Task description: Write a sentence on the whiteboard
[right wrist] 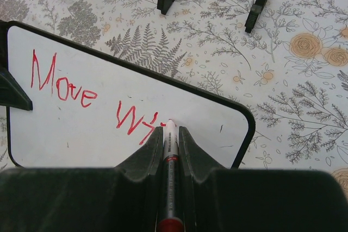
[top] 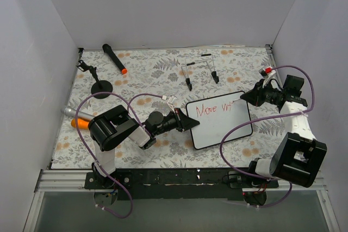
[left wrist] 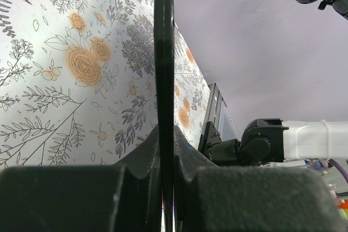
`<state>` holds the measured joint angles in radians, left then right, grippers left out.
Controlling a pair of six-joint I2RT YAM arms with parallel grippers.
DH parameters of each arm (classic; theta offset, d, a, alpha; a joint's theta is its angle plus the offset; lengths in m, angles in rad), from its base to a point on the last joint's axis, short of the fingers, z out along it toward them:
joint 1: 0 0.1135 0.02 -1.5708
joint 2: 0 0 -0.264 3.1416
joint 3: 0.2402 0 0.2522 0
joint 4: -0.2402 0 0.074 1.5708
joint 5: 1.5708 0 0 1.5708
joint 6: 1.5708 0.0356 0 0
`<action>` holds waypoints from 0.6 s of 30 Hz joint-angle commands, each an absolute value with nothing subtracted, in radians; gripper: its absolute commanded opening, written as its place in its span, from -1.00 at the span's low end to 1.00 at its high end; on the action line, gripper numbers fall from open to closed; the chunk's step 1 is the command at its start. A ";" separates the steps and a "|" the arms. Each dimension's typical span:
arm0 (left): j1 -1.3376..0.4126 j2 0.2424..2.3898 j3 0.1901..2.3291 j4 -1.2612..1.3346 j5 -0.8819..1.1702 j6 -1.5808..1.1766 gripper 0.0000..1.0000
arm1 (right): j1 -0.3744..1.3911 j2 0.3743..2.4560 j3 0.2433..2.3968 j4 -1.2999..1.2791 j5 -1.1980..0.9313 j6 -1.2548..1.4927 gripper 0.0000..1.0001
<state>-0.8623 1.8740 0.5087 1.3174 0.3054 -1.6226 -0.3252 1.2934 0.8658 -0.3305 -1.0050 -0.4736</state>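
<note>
Biggest thing first: the flowered table (top: 163,74) fills the floor of the white-walled booth. Above it, a little right of centre, is the whiteboard (top: 223,129), held up off the table and turned slightly askew, black frame all round.

Over to the arms. The left pincer (top: 187,123) reaches in from the left and is clamped tight on the board's left edge. In the left wrist view the thin black frame (left wrist: 164,69) runs straight up between the closed fingers (left wrist: 136,161). The right pincer (top: 247,97) comes in from the far right, by the board's far right corner. It is closed tight on a red marker (right wrist: 170,177), which lies along the gap between its fingers, and the marker's pale tip is down on the white surface.

There's the red writing (right wrist: 81,88) across the far part of the board: "Move", then a second word that starts with a W, with the marker tip at its right end.

Smaller items now. A black microphone with an orange end (top: 115,58) lies at the far left, and near it stands a small black stand (top: 101,85). An orange-and-grey object (top: 79,119) sits at the left edge. Just beyond the board is a black-tipped wire frame.
</note>
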 commanded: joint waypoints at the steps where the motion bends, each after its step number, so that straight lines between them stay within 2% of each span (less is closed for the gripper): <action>1: -0.868 1.875 0.520 1.371 0.339 -1.582 -1.00 | -0.321 1.305 0.903 -0.276 -1.025 -0.449 -0.97; 12: -0.870 1.876 0.522 1.374 0.342 -1.582 -1.00 | -0.304 1.318 0.900 -0.252 -1.008 -0.423 -0.97; 18: -0.870 1.878 0.522 1.376 0.341 -1.583 -1.00 | -0.302 1.312 0.896 -0.330 -1.003 -0.489 -0.97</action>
